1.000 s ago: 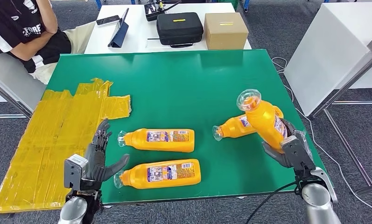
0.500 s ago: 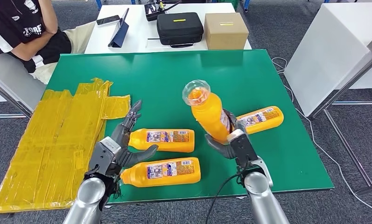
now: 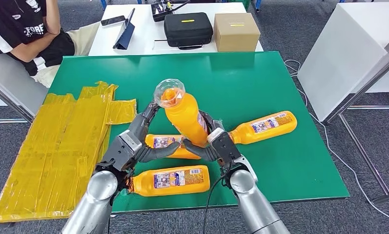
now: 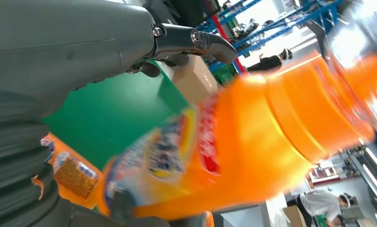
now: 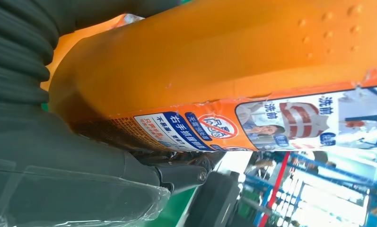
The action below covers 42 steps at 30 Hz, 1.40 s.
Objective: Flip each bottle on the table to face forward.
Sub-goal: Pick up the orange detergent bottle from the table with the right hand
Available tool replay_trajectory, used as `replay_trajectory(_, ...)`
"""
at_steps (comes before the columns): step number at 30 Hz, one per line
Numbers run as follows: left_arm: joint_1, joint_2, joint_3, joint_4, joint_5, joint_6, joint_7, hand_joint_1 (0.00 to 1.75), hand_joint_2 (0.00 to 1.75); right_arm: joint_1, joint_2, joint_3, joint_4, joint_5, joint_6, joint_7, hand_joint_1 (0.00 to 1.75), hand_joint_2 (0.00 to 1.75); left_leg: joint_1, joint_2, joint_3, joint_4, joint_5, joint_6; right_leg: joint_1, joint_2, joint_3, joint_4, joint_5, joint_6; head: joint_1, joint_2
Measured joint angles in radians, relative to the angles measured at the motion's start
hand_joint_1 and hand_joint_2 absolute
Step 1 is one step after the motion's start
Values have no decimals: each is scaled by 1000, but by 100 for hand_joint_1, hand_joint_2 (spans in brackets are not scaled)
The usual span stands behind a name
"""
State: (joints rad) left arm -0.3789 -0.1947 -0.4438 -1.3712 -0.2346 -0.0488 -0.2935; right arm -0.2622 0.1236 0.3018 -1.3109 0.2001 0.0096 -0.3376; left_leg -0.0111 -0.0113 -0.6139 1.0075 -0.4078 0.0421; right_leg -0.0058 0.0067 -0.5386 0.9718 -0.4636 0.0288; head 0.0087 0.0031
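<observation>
Here the left hand [image 3: 133, 146], fingers spread and empty, reaches beside the raised bottle [image 3: 185, 117], likely to take it for turning; the right hand [image 3: 216, 144] grips its base above two lying bottles [image 3: 170, 180].

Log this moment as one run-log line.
right hand: holds raised bottle | left hand: open beside it | three bottles lying on green table

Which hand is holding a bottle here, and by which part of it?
The right hand grips the raised orange bottle by its lower body, near the base. The left hand reaches toward it, contact unclear.
</observation>
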Motion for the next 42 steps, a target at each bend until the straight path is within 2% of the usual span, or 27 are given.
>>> replay_trajectory(15, -66, -10, -52, 15, 70, -3, 20, 0, 175, -90, 37, 113, 111, -45, 11, 2, 175, 175, 0, 0, 0, 0, 0, 0, 0, 0, 0, 0, 0, 0, 0, 0)
replay_trajectory(31, -101, -12, -51, 55, 198, -48, 50, 0, 175, -111, 54, 154, 160, -43, -4, 4, 175, 175, 0, 0, 0, 0, 0, 0, 0, 0, 0, 0, 0, 0, 0, 0)
replay_trajectory(42, -109, -12, -38, 81, 214, -47, 53, 0, 175, -126, 58, 167, 188, -27, -12, 5, 175, 175, 0, 0, 0, 0, 0, 0, 0, 0, 0, 0, 0, 0, 0, 0)
